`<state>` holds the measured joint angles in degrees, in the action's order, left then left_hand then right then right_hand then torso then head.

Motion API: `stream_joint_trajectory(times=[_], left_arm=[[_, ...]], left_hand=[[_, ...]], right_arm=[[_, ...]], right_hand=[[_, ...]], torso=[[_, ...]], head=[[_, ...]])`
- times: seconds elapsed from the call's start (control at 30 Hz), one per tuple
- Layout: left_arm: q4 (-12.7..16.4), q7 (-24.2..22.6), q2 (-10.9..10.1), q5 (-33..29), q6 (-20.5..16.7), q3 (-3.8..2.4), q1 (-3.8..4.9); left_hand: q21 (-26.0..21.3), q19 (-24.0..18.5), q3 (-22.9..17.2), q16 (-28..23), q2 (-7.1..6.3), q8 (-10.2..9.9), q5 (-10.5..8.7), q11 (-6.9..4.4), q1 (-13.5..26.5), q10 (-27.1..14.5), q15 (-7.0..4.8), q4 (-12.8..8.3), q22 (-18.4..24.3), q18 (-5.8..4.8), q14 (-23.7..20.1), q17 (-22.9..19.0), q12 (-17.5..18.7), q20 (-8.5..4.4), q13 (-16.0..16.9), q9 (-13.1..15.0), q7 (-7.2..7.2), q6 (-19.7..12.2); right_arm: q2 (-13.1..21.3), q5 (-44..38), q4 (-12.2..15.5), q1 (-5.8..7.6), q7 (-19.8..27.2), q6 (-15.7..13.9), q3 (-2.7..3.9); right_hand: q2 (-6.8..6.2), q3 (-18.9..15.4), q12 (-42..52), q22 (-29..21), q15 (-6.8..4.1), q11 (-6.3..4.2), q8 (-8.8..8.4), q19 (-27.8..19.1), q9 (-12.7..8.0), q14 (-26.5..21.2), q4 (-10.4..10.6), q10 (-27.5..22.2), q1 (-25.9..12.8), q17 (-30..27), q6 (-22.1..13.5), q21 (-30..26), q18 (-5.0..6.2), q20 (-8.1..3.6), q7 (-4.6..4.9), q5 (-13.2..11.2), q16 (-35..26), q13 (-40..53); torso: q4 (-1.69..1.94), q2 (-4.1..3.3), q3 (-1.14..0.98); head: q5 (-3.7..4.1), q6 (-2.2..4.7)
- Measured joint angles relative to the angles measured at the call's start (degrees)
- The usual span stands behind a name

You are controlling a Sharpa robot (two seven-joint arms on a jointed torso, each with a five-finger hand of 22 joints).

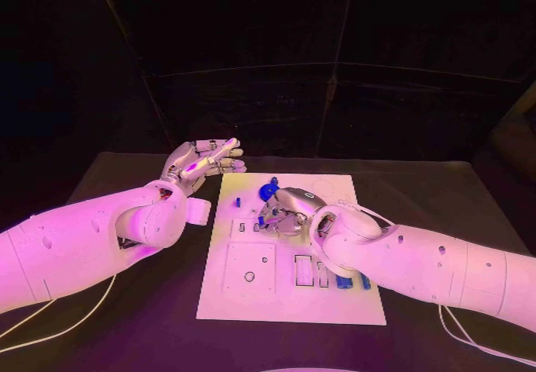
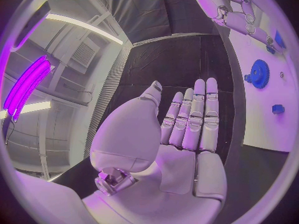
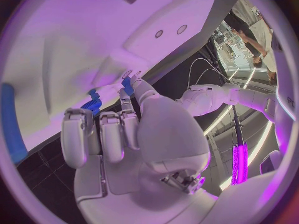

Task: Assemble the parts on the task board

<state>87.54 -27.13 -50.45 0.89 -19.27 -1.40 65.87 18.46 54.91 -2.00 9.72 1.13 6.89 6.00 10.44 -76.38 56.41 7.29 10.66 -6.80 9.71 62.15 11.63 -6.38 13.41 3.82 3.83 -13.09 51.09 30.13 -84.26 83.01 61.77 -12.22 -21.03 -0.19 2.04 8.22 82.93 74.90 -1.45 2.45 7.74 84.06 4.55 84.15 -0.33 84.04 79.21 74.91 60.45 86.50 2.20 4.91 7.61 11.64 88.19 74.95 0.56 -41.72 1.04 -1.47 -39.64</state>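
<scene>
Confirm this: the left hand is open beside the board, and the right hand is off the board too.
Half right. The left hand is open beside the board, but the head view shows the right hand over the board, fingers down by the blue parts.

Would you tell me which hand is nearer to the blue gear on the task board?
Right. The right hand is over the task board, right beside the blue gear. The left hand is held open past the board's far left corner, apart from it.
</scene>
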Motion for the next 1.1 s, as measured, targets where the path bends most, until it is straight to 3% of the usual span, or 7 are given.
stream_joint_trajectory(times=[0.33, 0.67, 1.1], left_arm=[[-0.22, 0.06, 0.07, 0.00, 0.22, 0.00, 0.00], [-0.55, 0.16, 0.13, 0.01, 0.53, 0.00, 0.00], [-0.73, 0.27, 0.26, 0.01, 0.71, 0.02, -0.01]], left_hand=[[0.00, 0.00, 0.00, 0.00, 0.00, 0.00, 0.00, 0.00, 0.00, 0.00, 0.00, 0.00, -0.01, 0.00, 0.00, -0.01, 0.00, 0.00, 0.00, 0.00, 0.00, 0.00], [0.00, 0.00, 0.00, 0.00, 0.00, 0.00, 0.00, 0.00, 0.00, 0.00, 0.00, 0.00, -0.01, 0.00, 0.00, -0.01, 0.00, 0.00, 0.00, 0.00, 0.00, 0.00], [0.00, 0.00, 0.11, 0.00, 0.00, 0.00, 0.00, 0.00, 0.00, 0.00, 0.00, -0.11, 0.02, 0.00, 0.00, 0.04, 0.21, 0.00, 0.00, 0.00, 0.00, 0.00]], right_arm=[[-0.52, -1.16, -0.67, -0.26, -0.63, 0.66, 0.00], [-0.58, -1.43, -0.63, -0.42, -0.88, 1.51, 0.07], [-0.48, -1.94, -0.66, -0.35, -1.32, 2.27, 0.17]], right_hand=[[-0.15, -0.01, 0.00, 0.00, 0.00, 0.00, -0.33, 0.00, 0.35, 0.00, -0.01, 0.00, -0.14, 0.00, 0.15, 0.00, 0.00, 0.00, 0.14, -0.01, 0.00, 0.01], [-0.34, -0.02, -0.01, 0.00, 0.01, 0.00, -0.19, 0.00, 0.28, 0.00, -0.01, 0.00, -0.33, 0.00, 0.18, 0.00, 0.00, 0.00, 0.12, -0.19, 0.00, 0.01], [-0.61, -0.04, -0.01, 0.00, 0.01, 0.00, -0.19, 0.00, 0.12, 0.00, 0.00, 0.00, -0.60, 0.04, 0.23, 0.00, 0.00, 0.00, 0.05, -0.32, 0.00, 0.01]], torso=[[0.00, -0.01, -0.03], [0.01, 0.00, -0.03], [0.01, 0.01, -0.03]], head=[[-0.16, -0.52], [0.07, -0.40], [0.25, -0.88]])
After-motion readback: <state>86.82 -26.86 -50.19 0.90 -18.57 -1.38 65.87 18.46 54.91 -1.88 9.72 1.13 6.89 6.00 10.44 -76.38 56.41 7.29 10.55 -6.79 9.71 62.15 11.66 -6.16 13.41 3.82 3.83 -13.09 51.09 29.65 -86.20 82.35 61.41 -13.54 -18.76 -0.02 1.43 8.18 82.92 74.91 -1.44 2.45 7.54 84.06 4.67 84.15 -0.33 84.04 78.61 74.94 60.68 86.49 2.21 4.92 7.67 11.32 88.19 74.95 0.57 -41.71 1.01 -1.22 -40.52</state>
